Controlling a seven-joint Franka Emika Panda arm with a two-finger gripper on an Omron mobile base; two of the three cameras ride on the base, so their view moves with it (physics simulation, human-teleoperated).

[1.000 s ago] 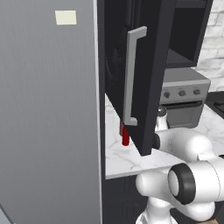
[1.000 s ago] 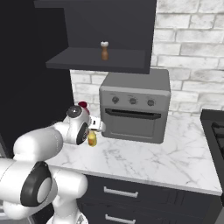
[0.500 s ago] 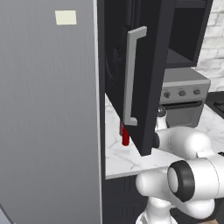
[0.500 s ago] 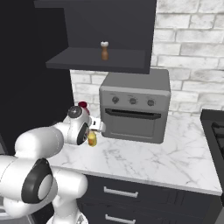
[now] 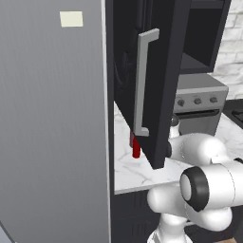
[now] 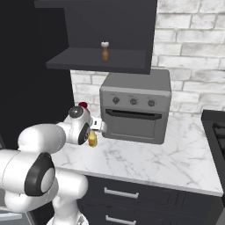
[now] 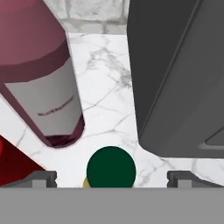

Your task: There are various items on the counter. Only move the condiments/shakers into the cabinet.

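The two-finger gripper (image 7: pixel 112 177) has its dark tips spread wide, gripping nothing, directly above a small yellow bottle with a round dark-green cap (image 7: pixel 111 169) on the white marble counter (image 7: pixel 107 92). Just left of it stand a big maroon bottle with a pale label (image 7: pixel 43 83) and the slim red condiment bottle (image 5: pixel 136 147); the grey oven (image 7: pixel 179 74) is right, the black cabinet (image 6: pixel 105 30) above.

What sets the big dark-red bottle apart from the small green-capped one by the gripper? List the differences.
Size: the dark-red bottle looks far larger than the green-capped bottle.
Colour: the dark-red bottle bears a pale grey label. The green-capped bottle shows a yellowish body.
Place: the green-capped bottle sits between the open gripper tips, while the dark-red bottle stands off to one side.
Both stand on the marble counter.
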